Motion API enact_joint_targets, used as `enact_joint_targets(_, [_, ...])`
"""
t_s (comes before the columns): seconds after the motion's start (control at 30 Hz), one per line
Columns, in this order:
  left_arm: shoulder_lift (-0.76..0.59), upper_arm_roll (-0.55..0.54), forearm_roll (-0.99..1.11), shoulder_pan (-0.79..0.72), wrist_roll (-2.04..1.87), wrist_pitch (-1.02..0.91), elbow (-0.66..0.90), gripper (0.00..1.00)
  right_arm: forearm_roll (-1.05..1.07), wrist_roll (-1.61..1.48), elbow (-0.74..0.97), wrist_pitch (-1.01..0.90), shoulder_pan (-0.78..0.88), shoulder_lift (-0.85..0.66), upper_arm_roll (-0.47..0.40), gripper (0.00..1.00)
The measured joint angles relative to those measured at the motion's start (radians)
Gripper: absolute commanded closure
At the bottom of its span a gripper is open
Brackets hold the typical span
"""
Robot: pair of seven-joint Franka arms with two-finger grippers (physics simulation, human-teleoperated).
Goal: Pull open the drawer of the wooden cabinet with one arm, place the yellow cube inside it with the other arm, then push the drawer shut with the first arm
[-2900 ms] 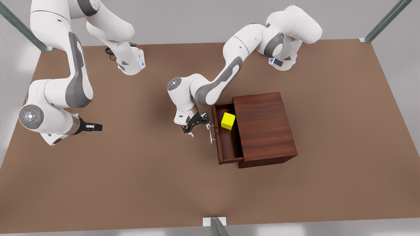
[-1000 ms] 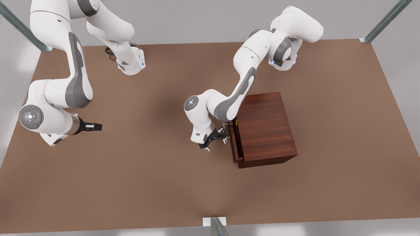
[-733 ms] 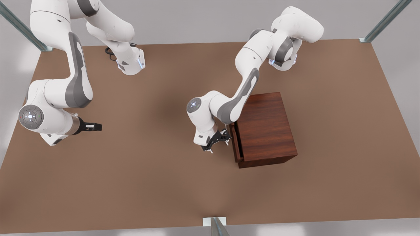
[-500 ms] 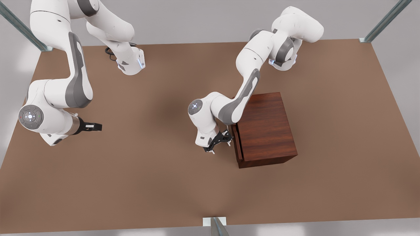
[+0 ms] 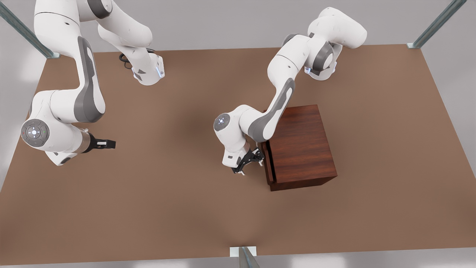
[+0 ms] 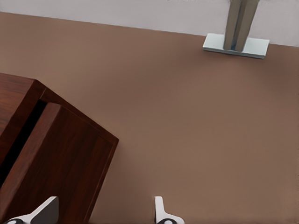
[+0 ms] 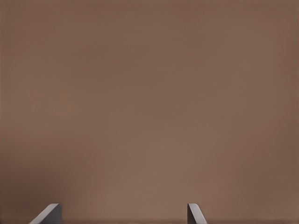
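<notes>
The left gripper [image 5: 250,163] is seen low down, right at the front of the drawer [image 5: 268,163]. Its fingers [image 6: 45,211] are spread apart and nothing is held between them. One finger is seen against the drawer's front panel and the other over bare table. The drawer is pushed almost all the way into the wooden cabinet [image 5: 301,145], with just a thin dark gap left along its edge. The yellow cube cannot be seen, so what lies in the drawer cannot be told. The wood is dark, reddish brown and smooth, with fine lines in it, and the cabinet is shaped like a box. The table [image 5: 167,208] is flat, plain and brown.

Well away from the cabinet, the right gripper [image 5: 108,143] waits over bare table. Its fingers [image 7: 49,214] are apart and empty. A metal post [image 6: 239,25] stands at the far table edge.
</notes>
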Motion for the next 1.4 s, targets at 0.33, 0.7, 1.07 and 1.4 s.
enact_joint_targets(0.33, [-0.003, 0.005, 0.005, -0.005, -0.027, 0.007, -0.010, 0.00, -0.001, -0.001, -0.001, -0.007, 0.000, 0.000, 0.000, 0.00])
enact_joint_targets(0.7, [-0.013, 0.015, 0.002, -0.011, -0.025, -0.026, -0.015, 0.00, -0.002, -0.001, 0.000, -0.018, 0.003, 0.008, 0.002, 0.00])
enact_joint_targets(1.07, [-0.116, 0.043, 0.018, -0.041, 0.015, -0.180, -0.015, 0.00, -0.002, 0.000, 0.000, -0.019, 0.003, 0.008, 0.003, 0.00])
enact_joint_targets(1.4, [-0.772, 0.054, -0.298, 0.399, 0.278, -0.409, -0.425, 0.00, -0.002, 0.001, 0.000, -0.019, 0.002, 0.008, 0.003, 0.00])
